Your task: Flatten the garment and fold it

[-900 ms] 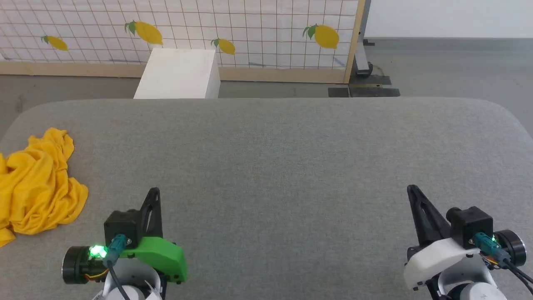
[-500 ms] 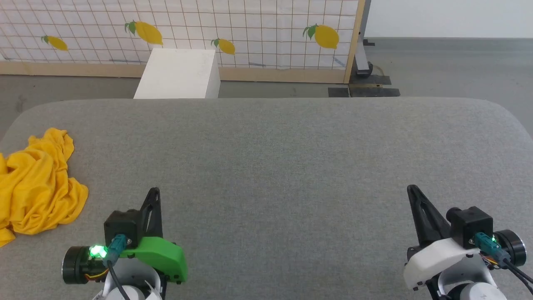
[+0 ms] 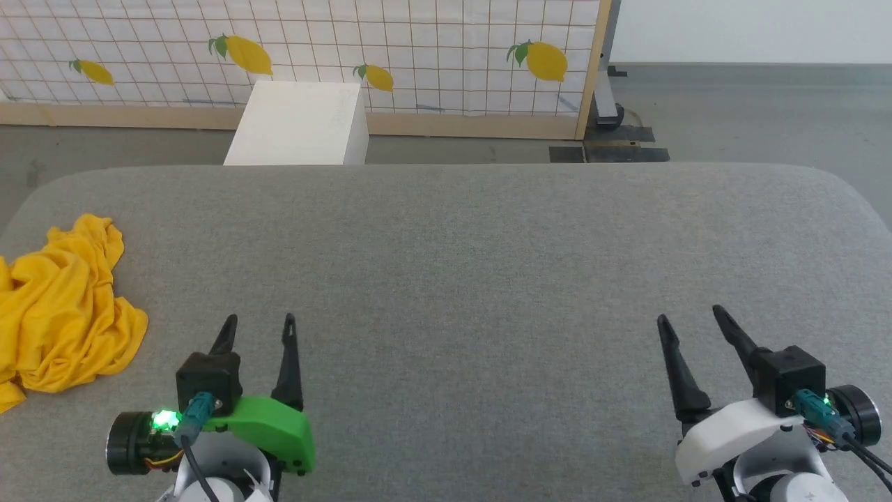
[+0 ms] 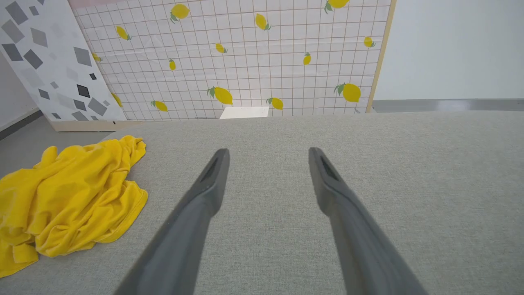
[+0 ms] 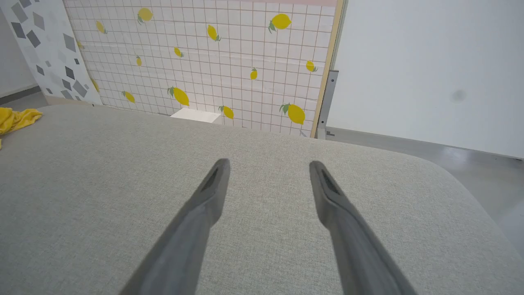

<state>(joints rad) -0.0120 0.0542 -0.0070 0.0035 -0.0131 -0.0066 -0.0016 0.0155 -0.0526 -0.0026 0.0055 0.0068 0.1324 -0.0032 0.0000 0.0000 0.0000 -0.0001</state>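
Head view: a grey table [image 3: 488,244] spreads across, bare between the two grippers. Beyond its far edge stand a white box [image 3: 300,122] and a lemon-print screen [image 3: 418,56]. The left gripper [image 3: 259,321] is at the lower left and the right gripper [image 3: 688,315] at the lower right. Both have their fingers spread wide, hold nothing and point up the table. The garment [image 3: 63,307] lies at the table's left edge, just left of the left gripper and apart from it. It is a crumpled plain yellow heap with deep folds, and no print shows.

Left wrist view: the left gripper [image 4: 268,150] is wide open over bare table [image 4: 409,164]. The garment [image 4: 69,196] is bunched to the left of the fingers, clear of them, with nothing lying between. The box [image 4: 244,112] peeks over the far edge before the screen [image 4: 245,61], and a panel [image 4: 49,61] with grey shapes leans at the left.

Right wrist view: the right gripper [image 5: 268,163] is wide open and empty. A corner of the garment [image 5: 14,116] shows at the far left, well apart. The box [image 5: 196,115], the screen [image 5: 204,61] and a pale wall [image 5: 430,61] lie beyond the table.
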